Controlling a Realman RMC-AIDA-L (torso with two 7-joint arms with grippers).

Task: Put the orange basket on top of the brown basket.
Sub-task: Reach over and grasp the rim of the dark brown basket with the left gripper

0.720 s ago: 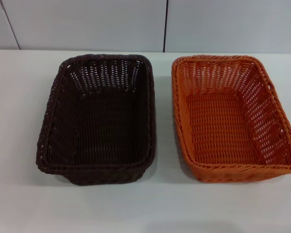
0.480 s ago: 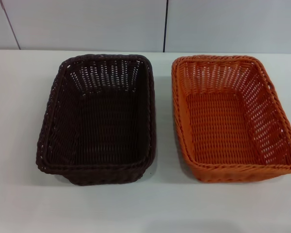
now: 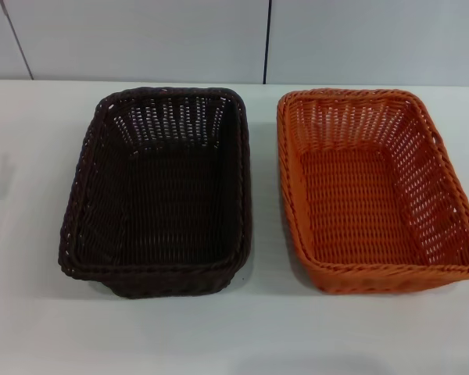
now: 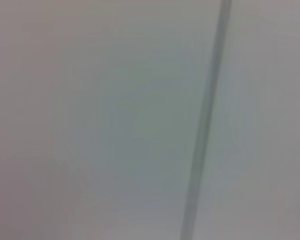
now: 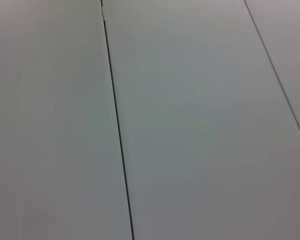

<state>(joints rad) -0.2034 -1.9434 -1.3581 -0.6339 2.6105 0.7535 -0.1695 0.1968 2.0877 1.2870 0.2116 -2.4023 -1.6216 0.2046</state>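
The orange basket [image 3: 373,190] stands upright and empty on the white table at the right in the head view. The brown basket [image 3: 160,191] stands upright and empty beside it at the left, with a narrow gap between them. Neither gripper shows in any view. The left wrist and right wrist views show only pale panels with dark seams.
The white table [image 3: 31,156] runs past both baskets to the left and to the front. A pale panelled wall [image 3: 141,39] with a dark vertical seam [image 3: 266,41] stands behind the table's far edge.
Both baskets stay where they were. A faint shadow has appeared on the table at the far left.
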